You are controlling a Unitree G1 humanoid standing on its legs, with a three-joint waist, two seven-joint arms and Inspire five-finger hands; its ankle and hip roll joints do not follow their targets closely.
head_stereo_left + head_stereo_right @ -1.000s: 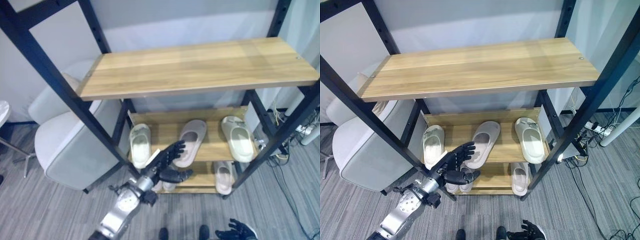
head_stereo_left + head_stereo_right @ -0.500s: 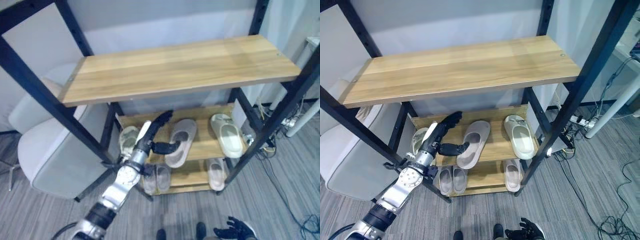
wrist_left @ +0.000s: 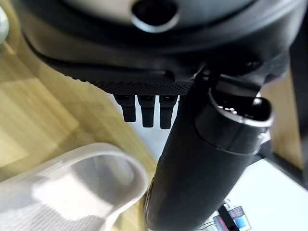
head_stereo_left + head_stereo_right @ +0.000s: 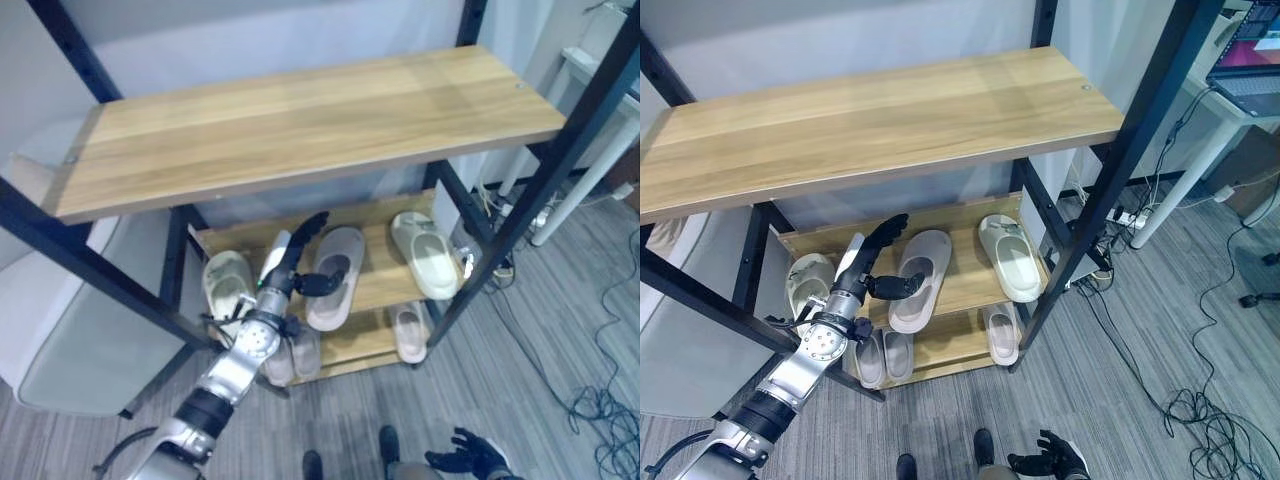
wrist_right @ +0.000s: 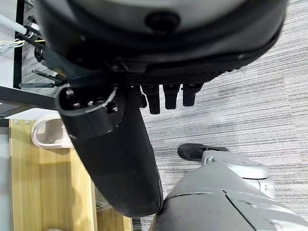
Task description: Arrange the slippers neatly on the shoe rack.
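The left hand (image 4: 295, 262) is reaching into the rack (image 4: 300, 130) over the middle shelf (image 4: 960, 290), fingers lying straight and spread, thumb pointing sideways towards the tilted slipper (image 4: 330, 280), holding nothing; in the left wrist view its fingers (image 3: 144, 108) are hanging straight above a pale slipper (image 3: 62, 187) on the wood; the tilted slipper is lying at a slant in the middle of that shelf, between a left slipper (image 4: 225, 285) and a right slipper (image 4: 428, 255); more slippers (image 4: 880, 355) are sitting on the bottom shelf, with another (image 4: 1000, 335) to their right; the right hand (image 4: 1050, 462) is hanging low over the grey floor (image 4: 1160, 360), fingers relaxed and loosely spread, gripping nothing.
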